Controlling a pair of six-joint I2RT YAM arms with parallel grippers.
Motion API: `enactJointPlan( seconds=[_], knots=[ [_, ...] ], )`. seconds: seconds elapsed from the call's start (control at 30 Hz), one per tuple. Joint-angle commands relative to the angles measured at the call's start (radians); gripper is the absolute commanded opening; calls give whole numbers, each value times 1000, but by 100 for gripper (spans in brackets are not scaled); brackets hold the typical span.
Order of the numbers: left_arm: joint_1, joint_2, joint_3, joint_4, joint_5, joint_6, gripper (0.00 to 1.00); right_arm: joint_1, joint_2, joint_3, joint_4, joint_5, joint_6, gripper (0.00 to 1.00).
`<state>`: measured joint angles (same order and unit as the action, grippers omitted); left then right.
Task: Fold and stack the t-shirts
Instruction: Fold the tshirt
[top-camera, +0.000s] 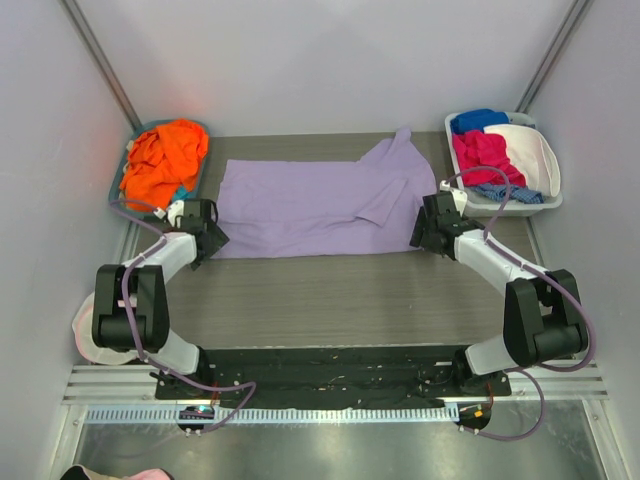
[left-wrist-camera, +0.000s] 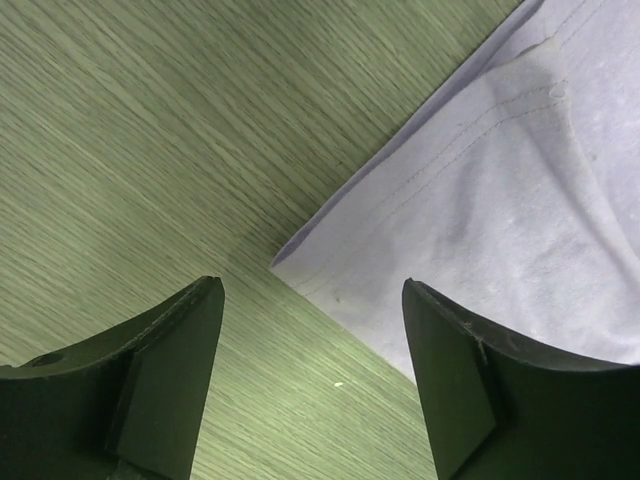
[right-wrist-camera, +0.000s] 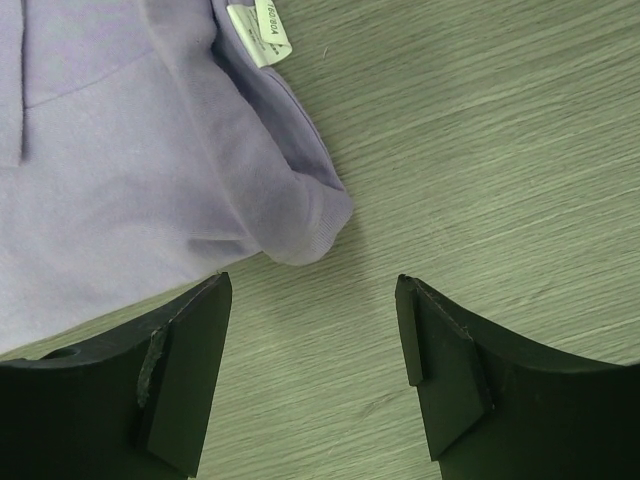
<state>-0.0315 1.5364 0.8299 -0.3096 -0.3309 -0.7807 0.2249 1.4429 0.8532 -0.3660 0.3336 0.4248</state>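
A large lavender t-shirt (top-camera: 310, 205) lies spread flat across the far half of the table, one sleeve folded over its right side. My left gripper (top-camera: 212, 243) is open and empty at the shirt's near left corner; in the left wrist view that hemmed corner (left-wrist-camera: 470, 190) lies just ahead of the jaws (left-wrist-camera: 312, 300). My right gripper (top-camera: 418, 235) is open and empty at the shirt's near right corner; the right wrist view shows the collar edge (right-wrist-camera: 300, 215) and a white label (right-wrist-camera: 260, 35) ahead of the gripper (right-wrist-camera: 312, 295). An orange t-shirt (top-camera: 165, 155) is heaped in the left bin.
A blue bin (top-camera: 199, 179) stands at the far left with the orange shirt and a bit of teal cloth (top-camera: 182, 193). A white basket (top-camera: 500, 208) at the far right holds blue, pink and white cloth. Grey walls close in both sides.
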Motion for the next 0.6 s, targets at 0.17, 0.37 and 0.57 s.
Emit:
enactJointPlan(
  seconds=[0.17,0.37,0.57],
  knots=[
    [-2,1,28,21,-30,-6,72,-1,5,4,30,5,-4,74],
    [-4,51,37,35,-30,-14,65,1,14,4,30,2,-8,74],
    [-2,97,55,41,-45,-15,49,1,7,3,32,4,-11,74]
  ],
)
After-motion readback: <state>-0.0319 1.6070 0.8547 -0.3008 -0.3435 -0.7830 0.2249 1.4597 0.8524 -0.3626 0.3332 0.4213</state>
